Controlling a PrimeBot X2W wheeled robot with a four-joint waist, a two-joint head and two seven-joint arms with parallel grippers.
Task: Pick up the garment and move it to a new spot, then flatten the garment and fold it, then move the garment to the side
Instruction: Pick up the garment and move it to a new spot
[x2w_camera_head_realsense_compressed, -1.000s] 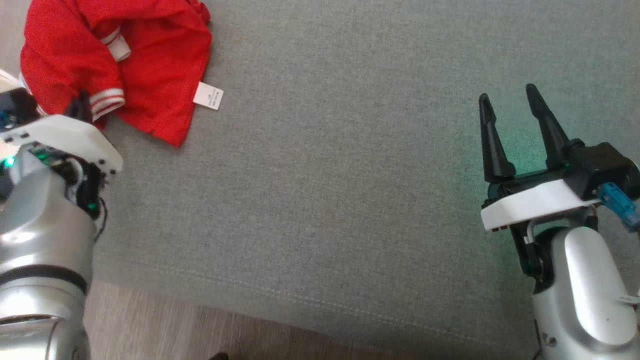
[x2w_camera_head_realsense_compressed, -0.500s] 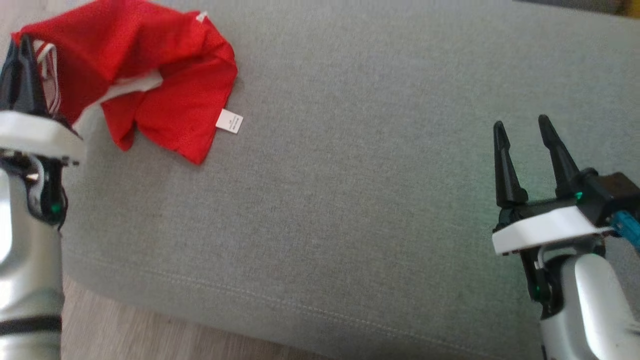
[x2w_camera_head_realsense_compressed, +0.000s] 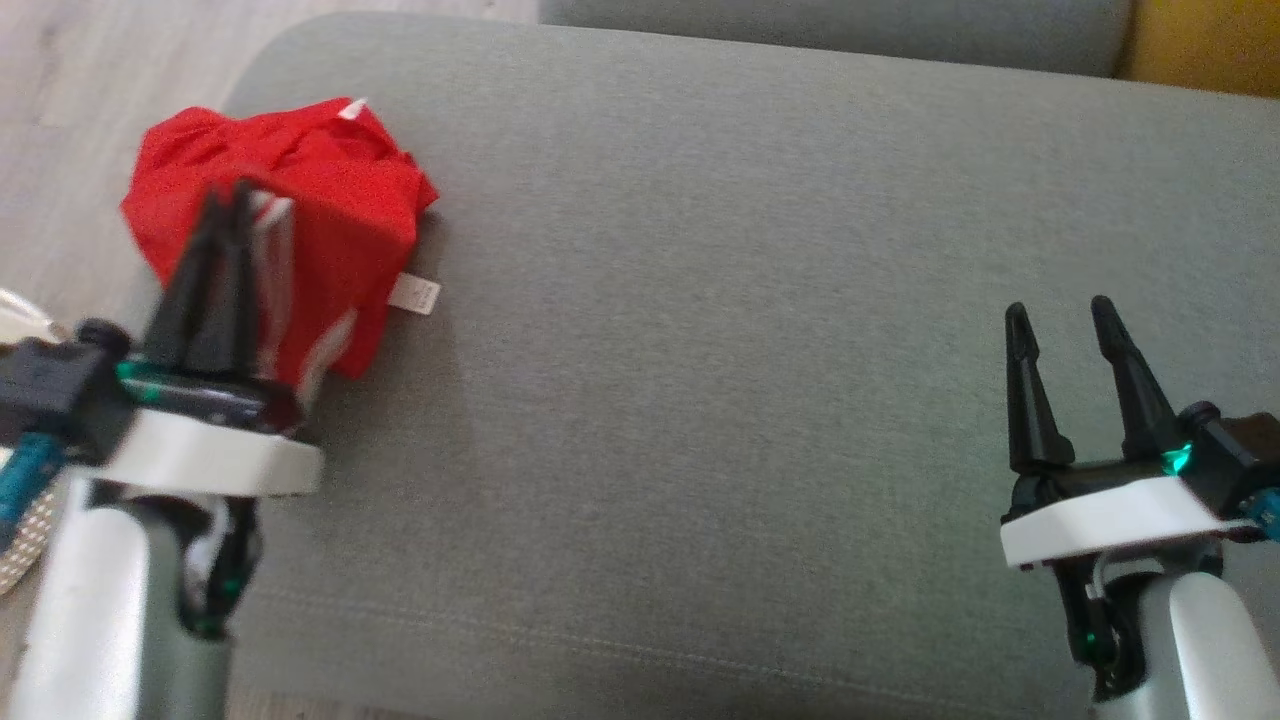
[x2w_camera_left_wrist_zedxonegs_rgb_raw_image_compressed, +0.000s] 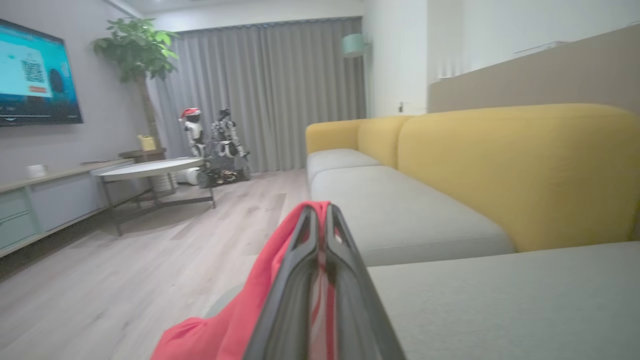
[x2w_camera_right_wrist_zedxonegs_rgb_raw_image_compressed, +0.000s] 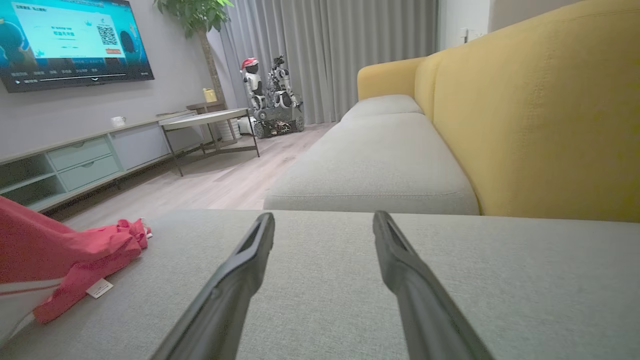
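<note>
The garment (x2w_camera_head_realsense_compressed: 300, 200) is red with white striped trim and a white label. It hangs bunched over the far left of the grey sofa cushion (x2w_camera_head_realsense_compressed: 720, 330). My left gripper (x2w_camera_head_realsense_compressed: 230, 195) is shut on the garment's striped edge, and part of the cloth is lifted. The left wrist view shows red fabric (x2w_camera_left_wrist_zedxonegs_rgb_raw_image_compressed: 240, 315) pinched between the closed fingers (x2w_camera_left_wrist_zedxonegs_rgb_raw_image_compressed: 290, 280). My right gripper (x2w_camera_head_realsense_compressed: 1060, 312) stands open at the lower right above bare cushion, far from the garment (x2w_camera_right_wrist_zedxonegs_rgb_raw_image_compressed: 65, 255), with nothing between its fingers (x2w_camera_right_wrist_zedxonegs_rgb_raw_image_compressed: 240, 270).
Wooden floor (x2w_camera_head_realsense_compressed: 90, 60) lies past the cushion's left edge. A yellow sofa back (x2w_camera_right_wrist_zedxonegs_rgb_raw_image_compressed: 540, 110) rises behind the cushions. Across the room stand a round table (x2w_camera_left_wrist_zedxonegs_rgb_raw_image_compressed: 150, 170), a TV (x2w_camera_right_wrist_zedxonegs_rgb_raw_image_compressed: 70, 40), a low cabinet (x2w_camera_right_wrist_zedxonegs_rgb_raw_image_compressed: 75, 160), a potted plant and another robot (x2w_camera_left_wrist_zedxonegs_rgb_raw_image_compressed: 215, 145).
The head camera has tilted, shifting the picture. My left gripper has risen and moved right with the garment pinched in it, gathering the cloth into a tighter bunch. The right gripper stays open.
</note>
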